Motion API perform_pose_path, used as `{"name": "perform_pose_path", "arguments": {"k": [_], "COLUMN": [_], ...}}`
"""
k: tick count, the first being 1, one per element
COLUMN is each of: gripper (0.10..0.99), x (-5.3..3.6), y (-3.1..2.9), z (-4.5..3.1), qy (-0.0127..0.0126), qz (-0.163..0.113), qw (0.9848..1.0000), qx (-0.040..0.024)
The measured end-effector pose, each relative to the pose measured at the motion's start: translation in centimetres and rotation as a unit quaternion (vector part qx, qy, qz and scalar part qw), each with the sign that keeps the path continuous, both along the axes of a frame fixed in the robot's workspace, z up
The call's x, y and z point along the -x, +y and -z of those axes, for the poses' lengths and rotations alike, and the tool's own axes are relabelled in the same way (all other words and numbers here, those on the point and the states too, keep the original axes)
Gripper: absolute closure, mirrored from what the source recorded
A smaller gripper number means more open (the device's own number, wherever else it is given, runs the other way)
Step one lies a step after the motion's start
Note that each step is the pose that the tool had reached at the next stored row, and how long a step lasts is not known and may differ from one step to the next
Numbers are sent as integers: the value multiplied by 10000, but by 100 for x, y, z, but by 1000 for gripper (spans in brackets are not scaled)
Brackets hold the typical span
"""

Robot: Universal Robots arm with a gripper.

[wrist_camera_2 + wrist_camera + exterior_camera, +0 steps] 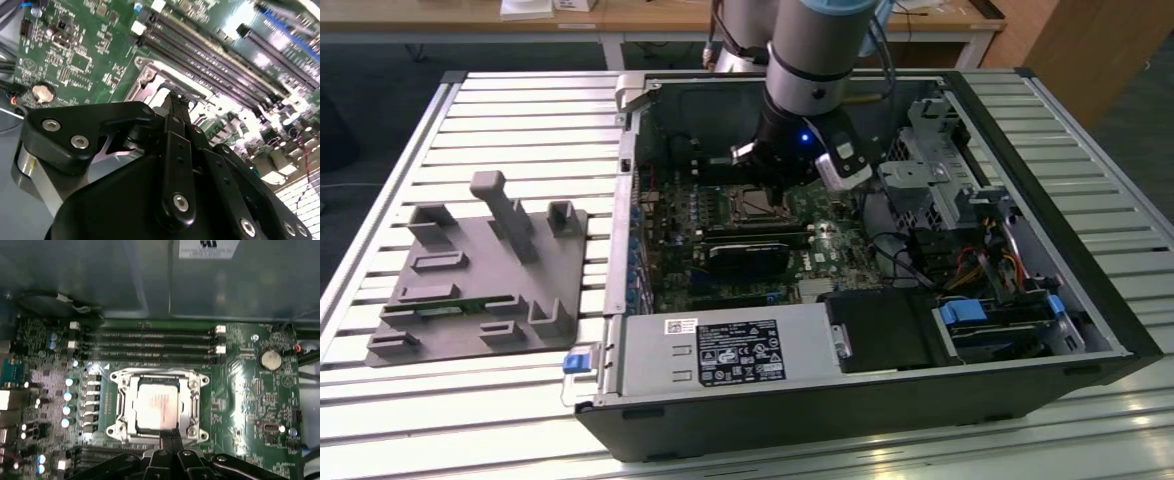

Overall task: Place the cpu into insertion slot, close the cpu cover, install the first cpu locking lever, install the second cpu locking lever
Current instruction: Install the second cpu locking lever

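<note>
Four memory slots run along one side of the insertion slot, and we hang right over that socket inside the open computer case. The cpu already lies in the socket, its silver-grey top flat and square to the rim, and the cpu cover lies down around it as a frame, so the chip shows through the window. We judge the first two steps done. Whether either locking lever is latched we cannot tell.

Our gripper has its two fingers pressed together with nothing between them, their joined tip just over the socket's lower edge in the first wrist view. In the second wrist view the gripper points down at that same bright metal frame. We take the closed, narrow tip as suited to pushing a thin part rather than grasping one.

Room is tight. In the exterior view the arm drops between the case wall and the drive cage on the exterior view's right, with the black graphics card lying just past the socket. A row of capacitors stands beside the socket on one side; the side towards the coin cell is lower and more open.
</note>
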State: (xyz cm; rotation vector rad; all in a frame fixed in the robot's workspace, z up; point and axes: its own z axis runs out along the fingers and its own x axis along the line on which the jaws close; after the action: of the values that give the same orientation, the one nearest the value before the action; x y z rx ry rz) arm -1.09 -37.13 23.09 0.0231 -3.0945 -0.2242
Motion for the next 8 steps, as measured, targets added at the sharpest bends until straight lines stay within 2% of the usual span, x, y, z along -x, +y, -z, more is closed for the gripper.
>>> {"name": "perform_pose_path", "arguments": {"k": [5,8], "gripper": [980,980], "x": [4,75], "y": [-85,-111], "z": [3,4], "qy": [1,1], "qz": [0,1], "qw": [10000,10000], "qx": [-1,-4]}}
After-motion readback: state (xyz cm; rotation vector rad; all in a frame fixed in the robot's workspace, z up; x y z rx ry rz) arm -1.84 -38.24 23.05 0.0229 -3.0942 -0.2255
